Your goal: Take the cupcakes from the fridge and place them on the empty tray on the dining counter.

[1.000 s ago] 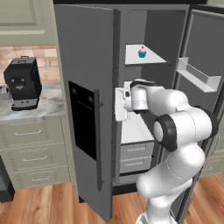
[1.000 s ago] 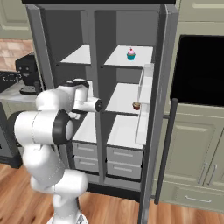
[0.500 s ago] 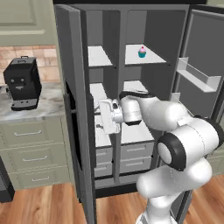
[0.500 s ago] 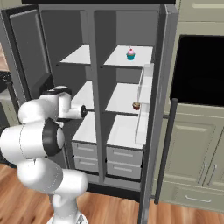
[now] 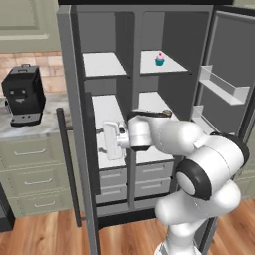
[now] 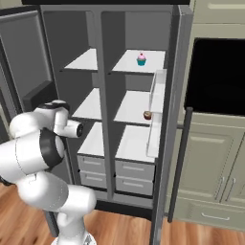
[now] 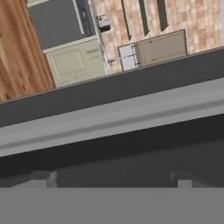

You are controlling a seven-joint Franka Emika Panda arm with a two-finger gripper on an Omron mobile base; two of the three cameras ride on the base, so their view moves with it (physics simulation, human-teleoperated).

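In front of us the fridge (image 5: pixel 149 99) stands tall and grey with both doors swung wide, white shelves showing in two columns above four pale drawers (image 6: pixel 117 172). Its left door (image 5: pixel 79 139) carries a long dark vertical handle (image 5: pixel 67 167); its right door (image 5: pixel 224 84) carries white bins. We take the fridge as our landmark.

To its left sit sage-green cabinets (image 5: pixel 30 174) under a short veined marble counter (image 5: pixel 30 124), where a black coffee machine (image 5: pixel 22 94) stands against a tan tiled wall. To its right rise more sage-green cabinets (image 6: pixel 210 167) around a black built-in oven (image 6: pixel 217 76). Below it runs warm wooden flooring (image 6: pixel 124 229).

The arm reaches across the fridge's lower left compartment, and the gripper (image 5: pixel 110 141) hangs just beside the inner edge of the left door. Its fingers are spread fully apart and grasp nothing; in the hand view the dark tips (image 7: pixel 41 177) rise before a grey door edge.

On the fridge's top right shelf rests one of the cupcakes (image 5: pixel 160 59), tiny, with a teal wrapper and pink frosting. On the middle right shelf, near the right door's bin, sits a second cupcake (image 6: pixel 147 115), small and dark brown.
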